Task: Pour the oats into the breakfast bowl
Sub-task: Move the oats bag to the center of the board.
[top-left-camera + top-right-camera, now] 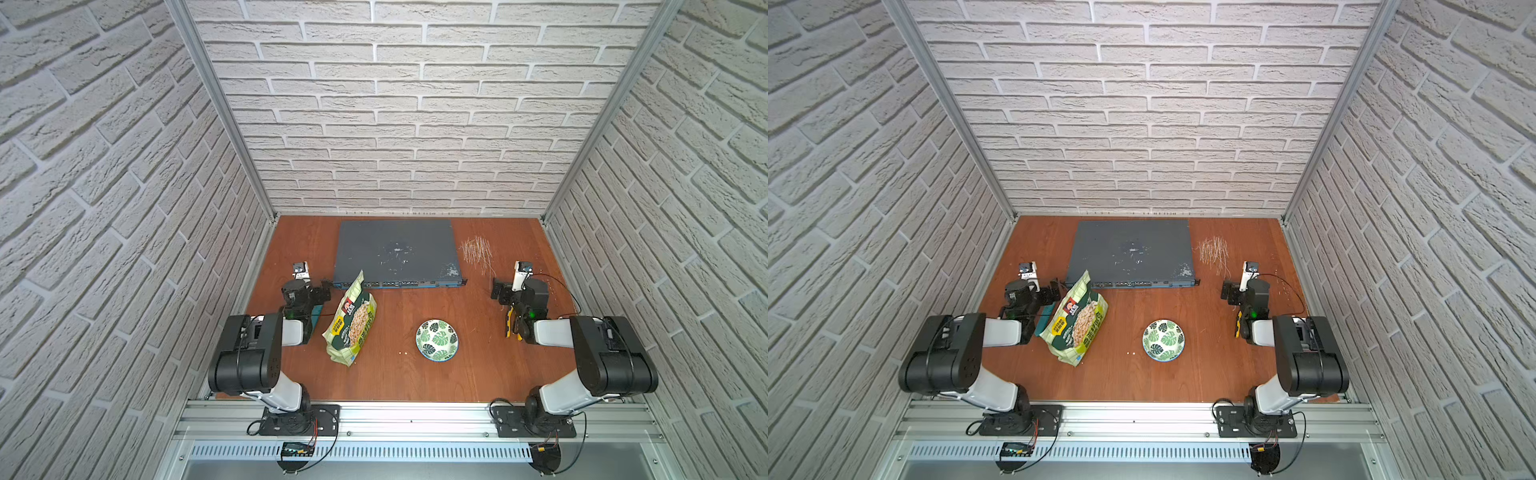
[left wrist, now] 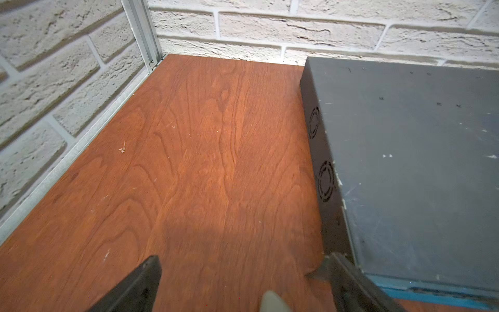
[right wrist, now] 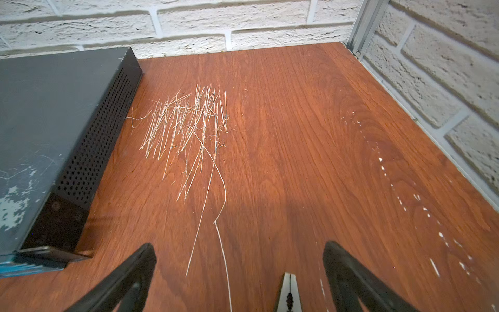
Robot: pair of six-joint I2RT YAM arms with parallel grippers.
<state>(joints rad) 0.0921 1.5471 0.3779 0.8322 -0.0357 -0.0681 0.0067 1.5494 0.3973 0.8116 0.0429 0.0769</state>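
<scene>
White brick-patterned walls [image 1: 395, 124] close in a reddish wooden tabletop [image 1: 415, 382] on three sides. A flat grey box [image 1: 395, 253] sits against the far wall, with a patch of pale strands [image 1: 477, 253] beside it.

The oats are in their light-green pouch [image 1: 351, 322], which lies on the left arm's side of the table. Its clear window faces up, and its top edge is raised toward the near corner of the grey box. The breakfast bowl [image 1: 437, 340] stands upright nearer the middle, apart from the pouch, and looks empty. A few loose flakes [image 1: 402, 353] lie on the wood between them. This spacing probably leaves room to lift and tip the pouch without knocking the bowl.

The left gripper [image 2: 244, 258] is spread wide with nothing between its fingers. It hangs low over the end of a teal object just beside the pouch's upper end, so this arm is well placed to take the pouch. A pale tip [image 2: 270, 299] at the edge of the left wrist view may be the pouch's corner, but too little of it shows to be sure.

The right gripper [image 3: 239, 245] is also fully apart and empty. It is parked near the pale strands, well away from the bowl, which keeps the middle of the table clear. Pouring has not begun, and the first need is a firm hold on the crinkly pouch.
</scene>
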